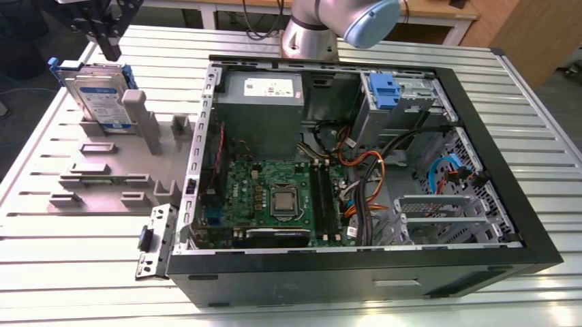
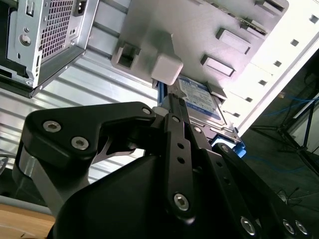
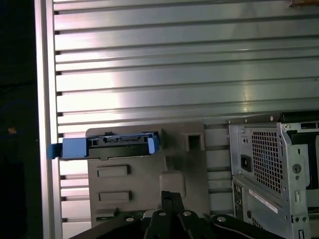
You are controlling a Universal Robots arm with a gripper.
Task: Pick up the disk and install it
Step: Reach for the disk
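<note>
The disk [image 1: 98, 99], silver-grey with a white and blue label and blue side rails, stands on edge in a grey holder [image 1: 109, 170] at the exterior view's upper left. My gripper [image 1: 112, 54] hangs just above the disk's top edge, apart from it, its black fingers shut with nothing between them. In the first wrist view the disk's top edge [image 3: 119, 144] and its blue rails lie beyond my gripper [image 3: 172, 195]. In the second wrist view my gripper [image 2: 172, 99] points toward the disk's label [image 2: 199, 102].
An open black computer case [image 1: 364, 266] lies to the exterior view's right of the holder. Inside are a motherboard [image 1: 272, 197], a grey power supply box [image 1: 264, 102] and a metal drive cage with a blue latch [image 1: 382, 88]. Everything rests on a ribbed aluminium table [image 1: 82, 245].
</note>
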